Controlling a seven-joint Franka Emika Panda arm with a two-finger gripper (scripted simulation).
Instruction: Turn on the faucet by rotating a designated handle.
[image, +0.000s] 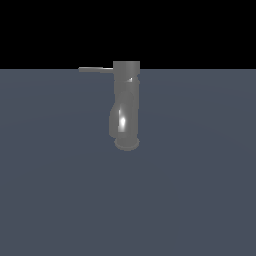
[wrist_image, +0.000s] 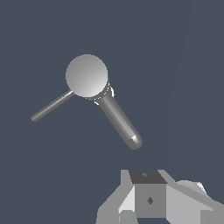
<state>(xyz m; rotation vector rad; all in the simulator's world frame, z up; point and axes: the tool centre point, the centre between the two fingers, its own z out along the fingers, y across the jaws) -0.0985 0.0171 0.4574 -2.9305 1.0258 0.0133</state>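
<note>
Faucet hardware first: in the exterior view a dull grey metal faucet, an upright cylinder with a flat top, a glossy curved lower part and a round base, stands on a flat blue-grey floor near the middle of the scene. Its handle, a thin straight grey rod, sticks out sideways from the top toward the exterior view's left. No arm shows in this view.

Looking down through the wrist view, the faucet's flat round top appears as a pale disc, with the slim handle running off one side and a thicker glossy spout running off another. The gripper shows only as pale grey blocks at the picture's edge, well apart from the faucet; I cannot tell how wide its fingers are set, and it holds nothing visible.

Judging by looks, the rod is rigid, smooth and probably slippery, and the body is likely fixed. Pushing sideways near the rod's free end should give the most leverage; a pinch there could slip.
</note>
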